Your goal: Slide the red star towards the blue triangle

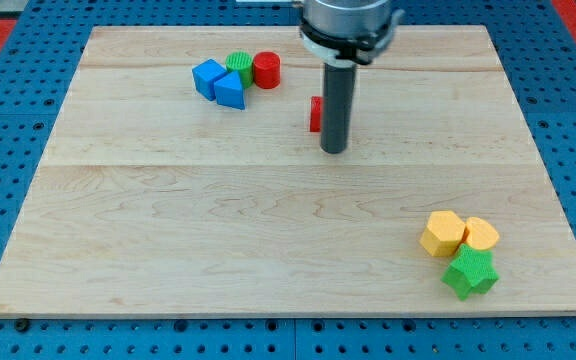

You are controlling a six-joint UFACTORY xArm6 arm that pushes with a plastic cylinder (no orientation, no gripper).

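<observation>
The red star (315, 114) lies at the upper middle of the wooden board (218, 230), mostly hidden behind the rod, with only its left edge showing. My tip (334, 151) rests on the board just right of and below the star, touching or almost touching it. The blue triangle (231, 91) sits at the upper left, about 85 pixels left of the star. It is part of a cluster with a blue cube (208, 77), a green cylinder (240, 66) and a red cylinder (266, 70).
At the lower right stand two yellow blocks, a hexagon (443, 234) and another yellow block (480, 235), with a green star (470, 272) just below them. A blue pegboard surface (18, 170) surrounds the board.
</observation>
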